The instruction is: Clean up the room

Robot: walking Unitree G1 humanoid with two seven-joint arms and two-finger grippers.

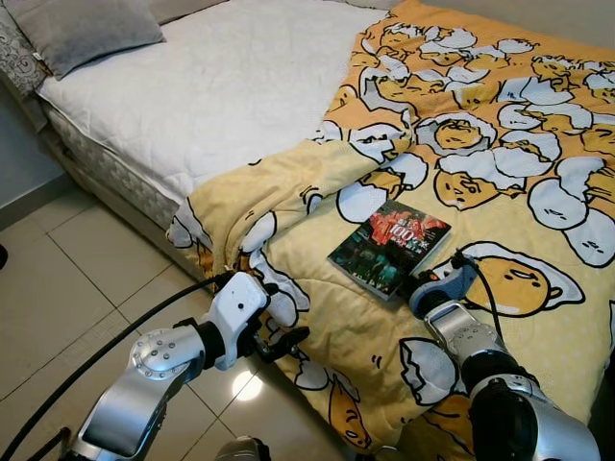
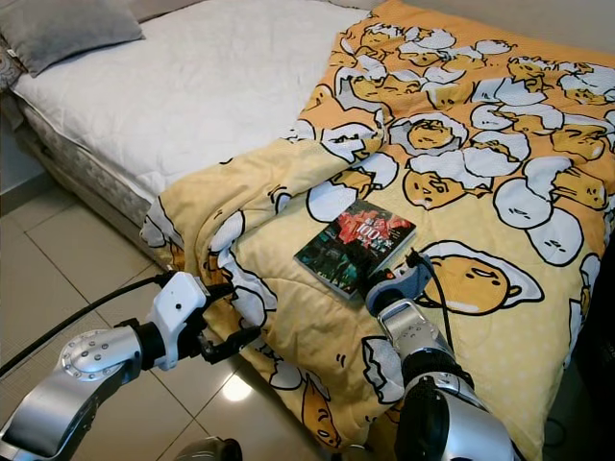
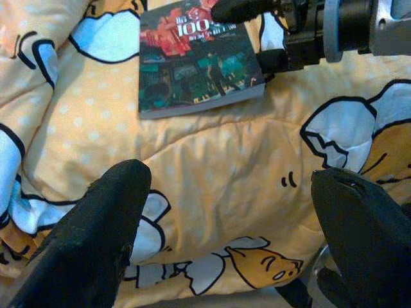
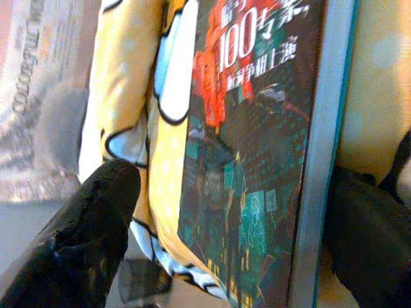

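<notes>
Now a dark book [image 1: 389, 247] with red print and the number 100 on its cover lies flat on a yellow blanket [image 1: 500, 192] that carries a cartoon egg pattern. The blanket covers the bed [image 1: 221, 86] from its middle toward 3 o'clock and hangs over the near edge down to the tiled floor [image 1: 67, 288]. Toward 10 o'clock the white quilted mattress is bare, and a grey pillow [image 1: 82, 29] lies at the far corner at 11 o'clock.

The right pincer [image 1: 415, 285] is above the blanket at the near corner of the book, at about 5 o'clock from the cover's middle. In the right wrist view its two black fingers [image 4: 83, 237] stand spread, one on each side of the book: one over the long side where the blanket folds down, the other against the light blue spine edge. Whether the fingers already touch the book, I cannot tell.

The left pincer [image 1: 279, 343] hangs in front of the bed's near edge, at 7 o'clock from the book and apart from it, just beside the hanging blanket. Its fingers [image 3: 96, 237] are spread wide and hold nothing; between them the left wrist view shows blanket, the book and the right pincer beyond.
</notes>
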